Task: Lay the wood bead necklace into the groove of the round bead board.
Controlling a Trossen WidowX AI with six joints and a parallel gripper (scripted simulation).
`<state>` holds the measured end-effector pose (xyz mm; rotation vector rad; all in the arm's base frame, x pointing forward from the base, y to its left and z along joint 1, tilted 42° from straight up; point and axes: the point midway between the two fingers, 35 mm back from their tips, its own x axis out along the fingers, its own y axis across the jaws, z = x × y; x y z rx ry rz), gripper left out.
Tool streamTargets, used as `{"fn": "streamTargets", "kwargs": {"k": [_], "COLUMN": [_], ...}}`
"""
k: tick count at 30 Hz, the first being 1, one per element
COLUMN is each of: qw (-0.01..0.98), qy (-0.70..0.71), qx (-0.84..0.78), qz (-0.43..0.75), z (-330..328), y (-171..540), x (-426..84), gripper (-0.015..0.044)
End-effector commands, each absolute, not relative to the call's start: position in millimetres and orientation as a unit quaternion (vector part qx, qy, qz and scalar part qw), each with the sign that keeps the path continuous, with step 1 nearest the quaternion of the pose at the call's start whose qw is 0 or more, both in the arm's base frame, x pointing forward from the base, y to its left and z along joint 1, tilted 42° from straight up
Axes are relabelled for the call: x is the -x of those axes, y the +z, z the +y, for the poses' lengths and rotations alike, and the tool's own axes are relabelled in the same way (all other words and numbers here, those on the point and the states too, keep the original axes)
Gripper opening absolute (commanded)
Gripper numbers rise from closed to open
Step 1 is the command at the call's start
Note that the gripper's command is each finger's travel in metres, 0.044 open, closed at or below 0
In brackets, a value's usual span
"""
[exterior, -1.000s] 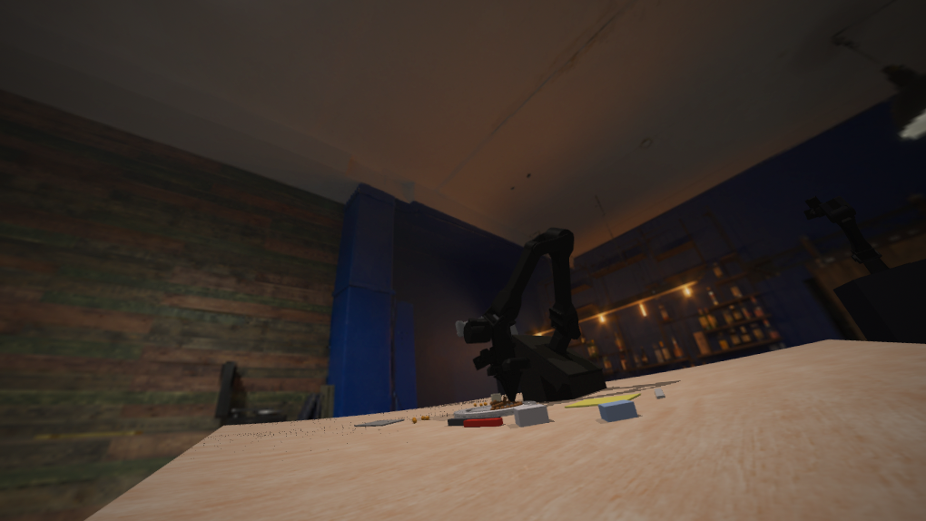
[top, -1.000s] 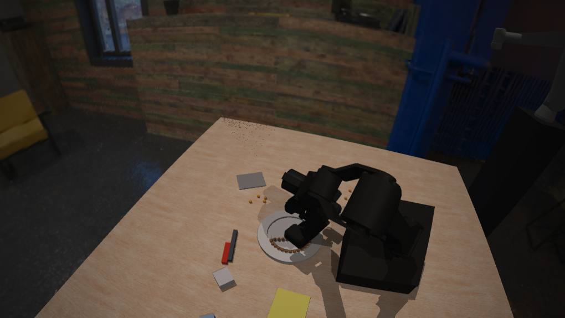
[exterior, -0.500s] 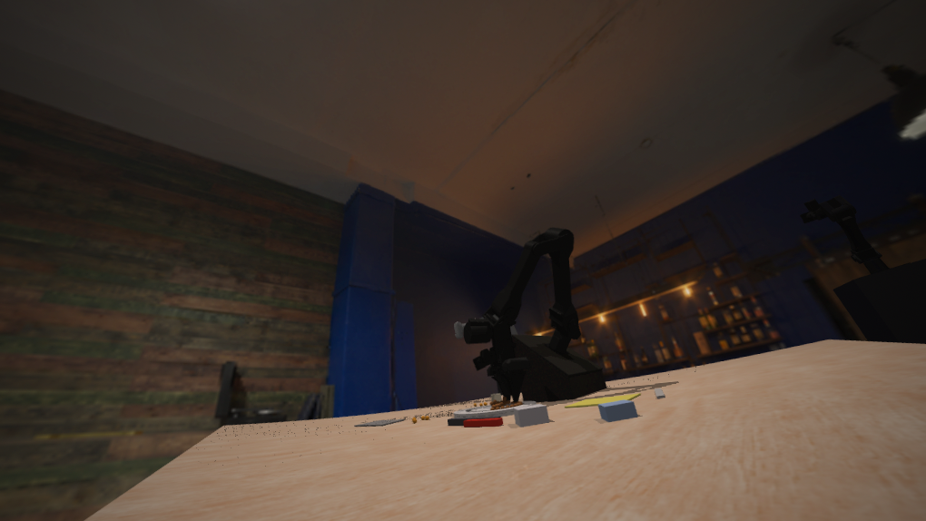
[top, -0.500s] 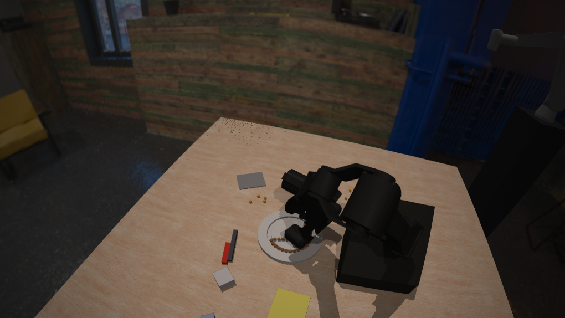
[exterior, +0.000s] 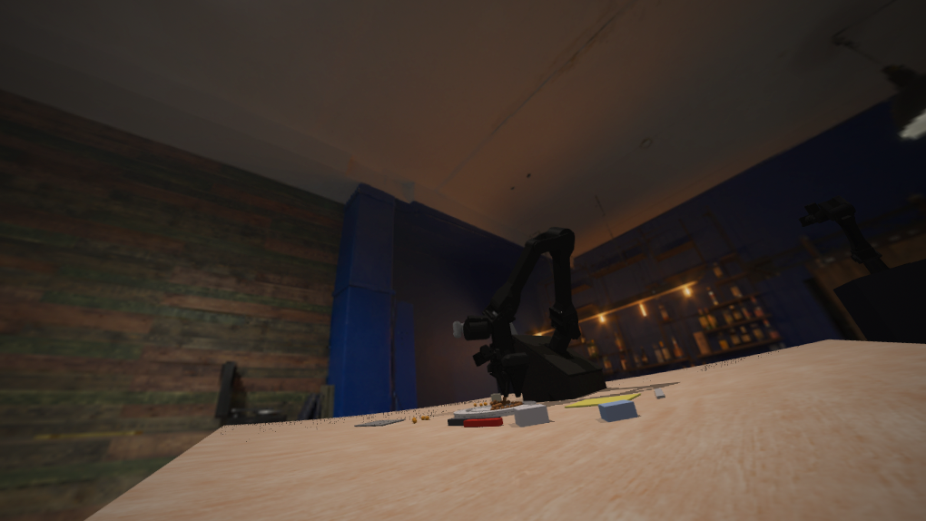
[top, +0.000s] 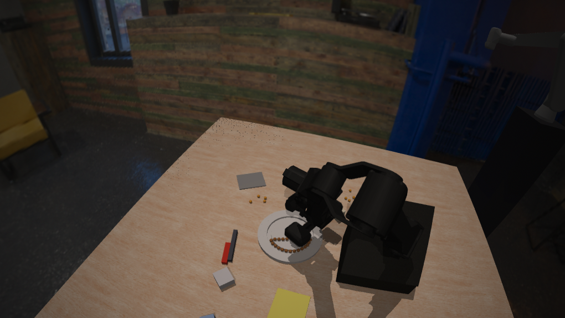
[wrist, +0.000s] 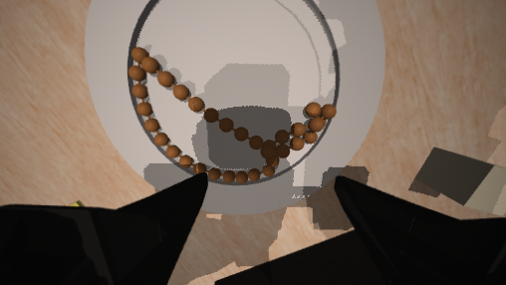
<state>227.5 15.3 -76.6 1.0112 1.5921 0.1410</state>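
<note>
The round bead board [top: 262,233] [exterior: 460,413] [wrist: 110,100] is pale, with a dark circular groove. The brown wood bead necklace [top: 290,251] [wrist: 196,104] lies on it. In the wrist view one strand follows the groove from the left side round to the bottom. The other strand cuts diagonally across the inside. The strands cross and bunch at lower right, and the far beads reach the groove at right. The upper groove holds no beads. My gripper [wrist: 271,180] is open and empty, over the near rim, its left fingertip overlapping the bottom beads in view. In the top view its fingertips are hidden.
Left of the board are a red bar [top: 226,252] and a black bar [top: 232,245]. A pale block [top: 224,277] [exterior: 530,415], a blue block [exterior: 616,410] and a yellow sheet [top: 290,304] are nearer. Behind lie a grey plate [top: 251,180] and loose orange beads [top: 258,196].
</note>
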Motion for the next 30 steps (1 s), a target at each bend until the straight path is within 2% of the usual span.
{"fn": "streamTargets", "kwargs": {"k": [1,11,14,23,26,30], "qw": [0.586,0.586,0.616,0.725,0.728,0.727], "qy": [0.061,0.061,0.111,0.395,0.47,0.486], "qx": [-0.431,-0.431,-0.386,-0.078,0.025,0.048], "qz": [0.684,0.684,0.677,0.559,0.498,0.482], "z": [14.4,14.4,13.0,12.4,14.9,15.6], "y": [-76.1,-76.1,-72.9,-45.3,-34.1,-31.4], "x": [-227.2,-227.2,-238.7,-306.6,-326.2,-330.5], "gripper": [0.044,0.044,0.0361,0.0125,0.012,0.012]}}
